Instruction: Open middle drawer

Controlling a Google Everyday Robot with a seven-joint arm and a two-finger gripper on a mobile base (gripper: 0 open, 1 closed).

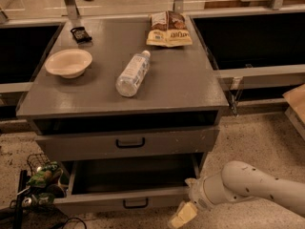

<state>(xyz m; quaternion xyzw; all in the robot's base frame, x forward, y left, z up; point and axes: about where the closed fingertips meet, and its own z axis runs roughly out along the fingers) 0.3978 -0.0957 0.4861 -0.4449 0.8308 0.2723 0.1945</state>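
Observation:
The middle drawer (pixel 95 205) is a wide grey drawer with a small black pull (pixel 135 203). It stands pulled out from the grey cabinet (pixel 190 92), and its plain grey inside (pixel 131 173) shows. My gripper (pixel 183 214), with yellowish tips on a white arm (pixel 252 187), is low at the right end of that drawer's front, just in front of it. I cannot tell whether it touches the front. Above it, another grey drawer (pixel 71 147) with a black pull (pixel 130 142) is almost closed, with a dark gap over it.
On the cabinet top lie a cream bowl (pixel 68 62), a clear plastic bottle (pixel 133 73) on its side, a snack bag (pixel 168 29) and a small black object (pixel 80 34). A green object with cables (pixel 42 178) sits on the floor at left. A wooden box (pixel 296 101) is at right.

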